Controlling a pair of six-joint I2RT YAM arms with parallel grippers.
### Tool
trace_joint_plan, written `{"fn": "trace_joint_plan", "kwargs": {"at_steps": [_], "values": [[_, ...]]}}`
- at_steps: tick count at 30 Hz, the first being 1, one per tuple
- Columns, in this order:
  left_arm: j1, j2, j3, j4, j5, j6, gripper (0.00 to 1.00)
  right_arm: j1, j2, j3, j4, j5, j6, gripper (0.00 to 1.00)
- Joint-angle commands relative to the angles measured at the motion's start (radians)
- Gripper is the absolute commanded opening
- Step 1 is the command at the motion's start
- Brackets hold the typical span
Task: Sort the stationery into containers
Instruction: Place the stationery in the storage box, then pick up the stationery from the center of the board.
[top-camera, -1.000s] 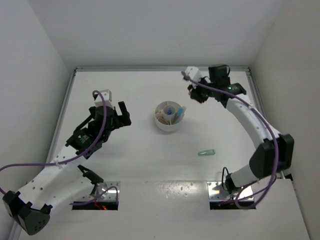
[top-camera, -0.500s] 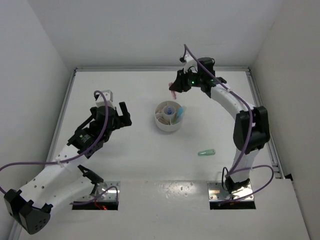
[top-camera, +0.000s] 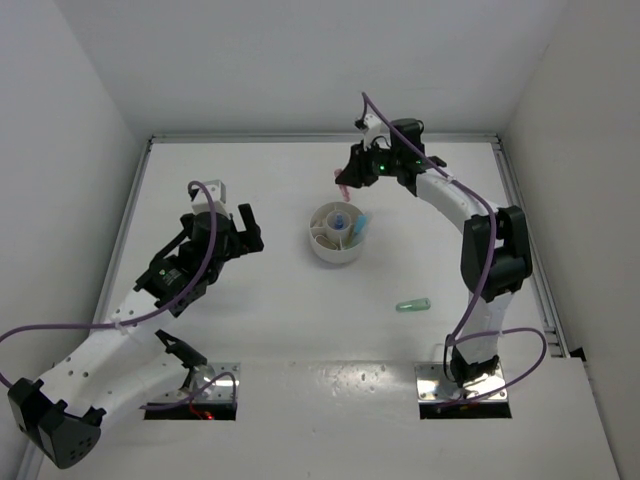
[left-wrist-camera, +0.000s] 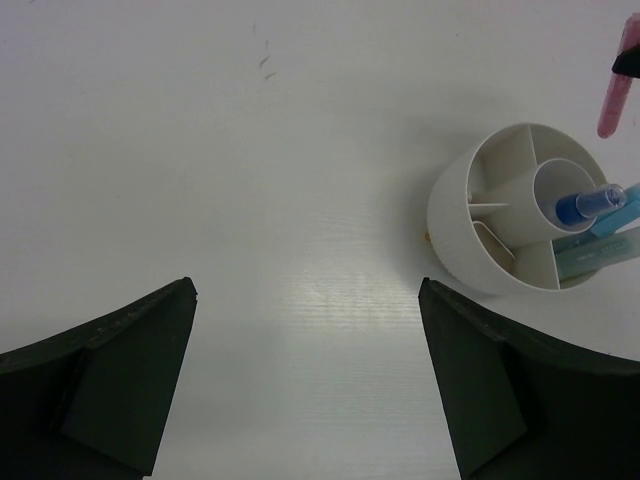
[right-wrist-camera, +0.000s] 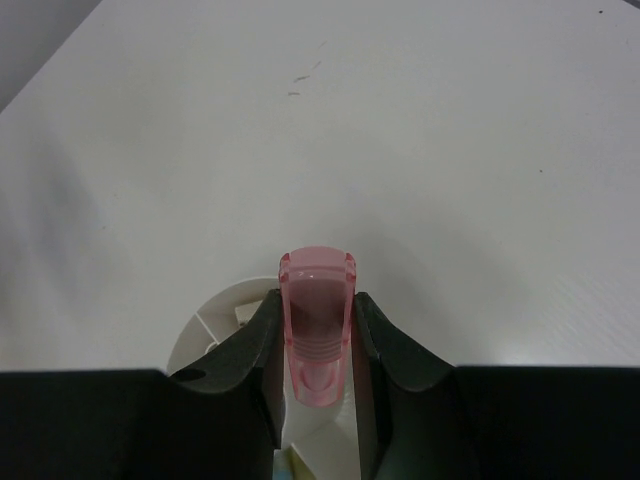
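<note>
White table (right-wrist-camera: 480, 150) stretches beneath my right hand (right-wrist-camera: 317, 330), which is clamped on the pink marker (right-wrist-camera: 317, 290) and hangs near the far rim of the bowl (top-camera: 335, 255). If I release here, I judge the marker could clip the rim and bounce onto the table, or land in the wrong compartment.
</note>
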Motion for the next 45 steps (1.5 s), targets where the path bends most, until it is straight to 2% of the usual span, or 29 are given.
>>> {"fn": "trace_joint_plan", "kwargs": {"at_steps": [1,10,16,23,28,33,35,36,38,39,40,41,42,43,44,45], "values": [[0.009,-0.013,0.000,0.028,0.007,0.014,1.00,-0.002,0.008,0.000,0.002,0.014,-0.059,0.00],[0.009,-0.022,0.000,0.028,0.007,0.014,1.00,-0.002,0.050,0.011,-0.065,0.033,-0.115,0.04],[0.009,-0.022,0.000,0.028,0.016,0.014,1.00,-0.002,0.050,0.002,-0.076,0.024,-0.134,0.11],[0.009,-0.022,0.000,0.028,0.016,0.014,1.00,-0.002,0.050,0.020,-0.162,0.005,-0.193,0.39],[0.009,-0.022,0.000,0.028,0.016,0.014,1.00,-0.002,0.050,0.020,-0.196,-0.004,-0.219,0.54],[0.009,-0.022,0.000,0.028,0.016,0.014,1.00,-0.011,-0.019,0.020,-0.177,0.008,-0.219,0.55],[0.009,-0.022,0.000,0.037,0.016,0.014,1.00,-0.011,-0.094,0.002,-0.158,0.059,-0.230,0.50],[0.009,-0.022,0.000,0.037,0.016,0.014,1.00,-0.011,-0.126,-0.009,-0.148,0.114,-0.243,0.42],[0.009,-0.022,0.000,0.037,0.016,0.014,0.87,-0.011,-0.201,-0.050,-0.130,0.190,-0.283,0.23],[0.009,-0.022,0.000,0.046,0.016,0.025,0.78,-0.011,-0.278,-0.085,-0.130,0.286,-0.297,0.00],[0.009,-0.012,0.000,0.046,0.016,0.025,0.63,-0.011,-0.315,-0.105,-0.130,0.342,-0.324,0.00],[0.009,0.001,0.010,0.056,0.016,0.025,0.23,-0.011,-0.349,-0.127,-0.151,0.387,-0.351,0.00],[0.009,0.010,0.010,0.056,0.016,0.025,0.06,-0.011,-0.408,-0.163,-0.180,0.440,-0.393,0.00],[0.009,0.021,0.032,0.056,0.025,0.025,0.00,-0.011,-0.435,-0.180,-0.222,0.450,-0.444,0.00],[0.018,0.045,0.041,0.056,0.025,0.025,0.00,-0.020,-0.453,-0.191,-0.286,0.433,-0.578,0.00],[0.018,0.057,0.050,0.056,0.039,0.034,0.00,-0.020,-0.464,-0.202,-0.479,0.394,-0.664,0.01]]}}
